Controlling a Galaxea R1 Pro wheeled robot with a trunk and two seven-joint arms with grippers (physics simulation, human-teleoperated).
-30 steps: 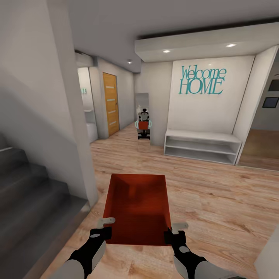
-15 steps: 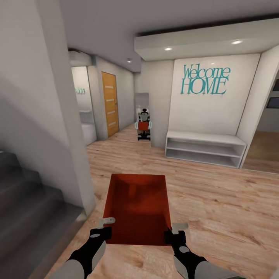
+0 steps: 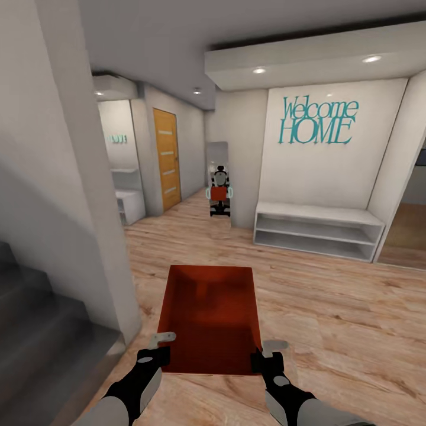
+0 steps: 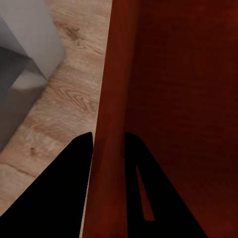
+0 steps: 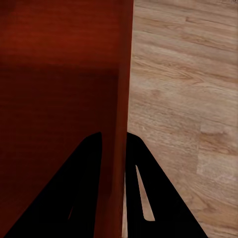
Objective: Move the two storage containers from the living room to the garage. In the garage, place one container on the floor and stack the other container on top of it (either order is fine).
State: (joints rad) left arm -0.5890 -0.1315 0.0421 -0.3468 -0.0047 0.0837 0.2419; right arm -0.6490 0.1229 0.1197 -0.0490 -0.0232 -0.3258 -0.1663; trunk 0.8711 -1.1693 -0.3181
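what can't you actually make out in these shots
- Storage container: in the head view its underside and the outer faces of its walls are hidden by its own body.
- Left gripper and right gripper: in the wrist views the inner pads are hidden by the container wall clamped between them.
- Mirror: the reflection in the head view is too small for detail.
- Staircase: cut off by the head view's left edge.

Plain orange-red rectangular open-top storage bin (image 3: 208, 319), darker inside, at lower centre; light wood-plank floor (image 3: 331, 307), brown-grained; teal "Welcome HOME" lettering (image 3: 318, 122) on white wall, upper right; orange-wood door (image 3: 166, 158) with pale stripes, upper left.
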